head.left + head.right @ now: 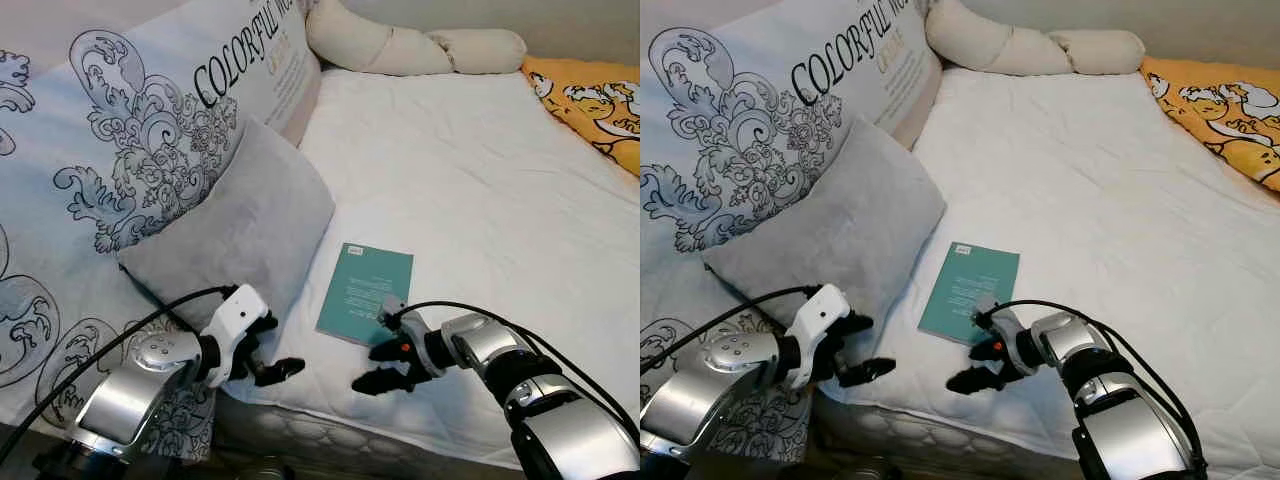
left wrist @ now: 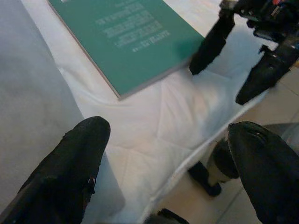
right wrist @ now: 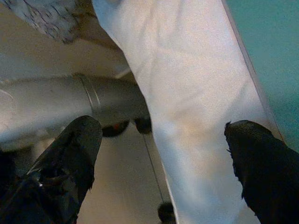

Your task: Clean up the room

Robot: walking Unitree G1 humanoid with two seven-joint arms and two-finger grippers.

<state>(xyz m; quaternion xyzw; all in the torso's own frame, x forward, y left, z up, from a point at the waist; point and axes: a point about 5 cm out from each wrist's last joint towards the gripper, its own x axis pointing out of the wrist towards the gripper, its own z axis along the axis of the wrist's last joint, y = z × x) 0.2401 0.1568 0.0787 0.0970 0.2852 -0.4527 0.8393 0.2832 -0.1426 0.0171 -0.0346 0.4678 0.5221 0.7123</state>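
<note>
A thin teal book (image 1: 365, 293) lies flat on the white bed (image 1: 480, 200), near the bed's front edge and just beside a grey pillow (image 1: 245, 235) that leans against a large printed cushion (image 1: 130, 130) on the robot's left. The book's cover carries small pale lettering (too fine to read).

Both arms reach forward over the front edge of the mattress, one to each side of the book's near end. The left gripper (image 1: 272, 352) comes in from the lower left, its silver forearm angled up and its white wrist block turned inward; its two black fingers are spread apart, one close to the grey pillow's lower corner, the other pointing toward the right arm. The left wrist view shows these fingers (image 2: 70, 168) wide apart above the sheet, with the book's corner ahead of them and nothing between them.

The right gripper (image 1: 385, 365) comes in from the lower right, elbow bent, forearm pointing back toward the left. Its fingers are also spread, the upper one close to the book's near edge, though whether it touches cannot be told, and the lower one hanging past the mattress edge. In the right wrist view the fingers (image 3: 70, 158) straddle the white sheet edge, with teal cover to one side and floor to the other.

At the far end of the bed lie a long cream bolster (image 1: 400, 45) and an orange patterned blanket (image 1: 590, 100).
</note>
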